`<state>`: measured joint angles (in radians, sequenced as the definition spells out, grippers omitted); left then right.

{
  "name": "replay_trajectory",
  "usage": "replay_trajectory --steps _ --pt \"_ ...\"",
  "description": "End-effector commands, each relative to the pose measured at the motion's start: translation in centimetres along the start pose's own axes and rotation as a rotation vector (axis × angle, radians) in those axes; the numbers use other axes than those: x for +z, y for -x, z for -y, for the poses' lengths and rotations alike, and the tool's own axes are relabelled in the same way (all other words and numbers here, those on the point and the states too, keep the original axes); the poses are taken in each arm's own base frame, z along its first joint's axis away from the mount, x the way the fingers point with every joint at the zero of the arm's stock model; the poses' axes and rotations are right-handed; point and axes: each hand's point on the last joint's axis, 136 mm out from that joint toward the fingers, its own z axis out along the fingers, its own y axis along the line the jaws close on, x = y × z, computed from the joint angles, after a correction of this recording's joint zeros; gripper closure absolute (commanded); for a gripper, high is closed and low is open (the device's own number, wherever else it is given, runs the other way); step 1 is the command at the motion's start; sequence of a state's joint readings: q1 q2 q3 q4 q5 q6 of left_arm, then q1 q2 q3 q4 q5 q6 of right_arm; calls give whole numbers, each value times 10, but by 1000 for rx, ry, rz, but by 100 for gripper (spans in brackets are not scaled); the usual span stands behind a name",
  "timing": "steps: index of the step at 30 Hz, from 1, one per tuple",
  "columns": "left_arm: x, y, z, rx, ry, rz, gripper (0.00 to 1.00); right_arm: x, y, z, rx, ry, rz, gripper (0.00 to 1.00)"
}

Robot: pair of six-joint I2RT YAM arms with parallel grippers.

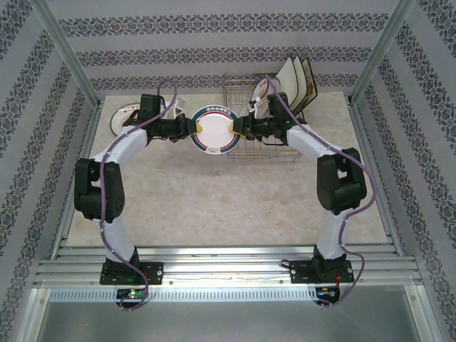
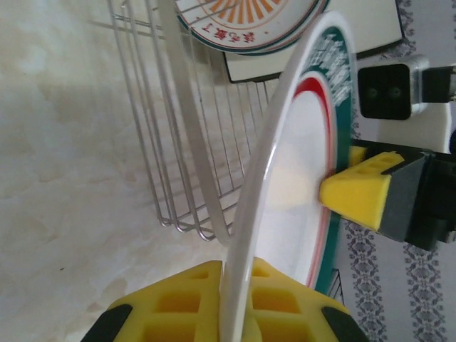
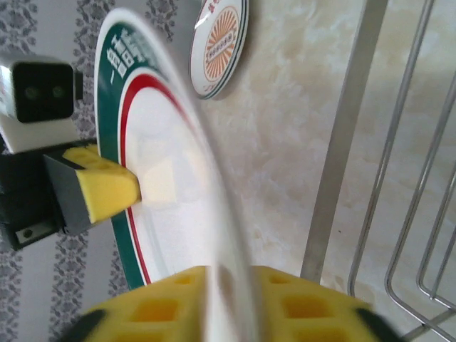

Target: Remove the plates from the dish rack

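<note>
Dish rack (image 1: 265,135) stands at the table's (image 1: 214,206) far centre-right, w/ cream square plates (image 1: 296,77) leaning at its far right end. Over its left edge a green-rimmed plate (image 1: 214,130) is held between both arms. Left gripper (image 1: 194,129) is clamped narrow on its left rim, and right gripper (image 1: 240,128) is opening on the right rim. Left wrist cam: yellow pads (image 2: 178,306) straddle the rim, w/ an orange-rayed racked plate (image 2: 242,21) upright beyond. Right wrist cam: a loose plate (image 3: 217,46), also orange-rayed, lies on the table well apart from the rack.
</note>
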<state>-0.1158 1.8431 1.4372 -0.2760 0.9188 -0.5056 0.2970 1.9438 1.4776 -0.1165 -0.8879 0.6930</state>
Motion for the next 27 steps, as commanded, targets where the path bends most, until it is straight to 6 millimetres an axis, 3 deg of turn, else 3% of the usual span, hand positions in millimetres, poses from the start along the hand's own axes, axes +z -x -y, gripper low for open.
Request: replay_trajectory --steps 1,4,5,6,12,16,20,27 --pt "7 10 -2 33 25 34 100 0 4 -28 -101 0 -1 49" --pt "7 16 1 32 11 52 100 -6 8 -24 -121 -79 1 26" --pt "6 18 2 36 12 57 100 -9 8 -21 -125 -120 -2 6" --pt "4 20 0 35 22 63 100 -13 9 -19 -130 -148 -1 2" --pt "-8 34 -7 38 59 106 100 -47 21 -12 -200 -407 39 2" --pt "-27 46 -19 10 76 187 100 -81 31 8 -236 -653 89 2" --pt "-59 61 -39 -40 124 317 100 -103 38 18 -261 -797 107 2" --pt "-129 93 -87 -187 124 615 100 -105 40 22 -286 -852 85 2"
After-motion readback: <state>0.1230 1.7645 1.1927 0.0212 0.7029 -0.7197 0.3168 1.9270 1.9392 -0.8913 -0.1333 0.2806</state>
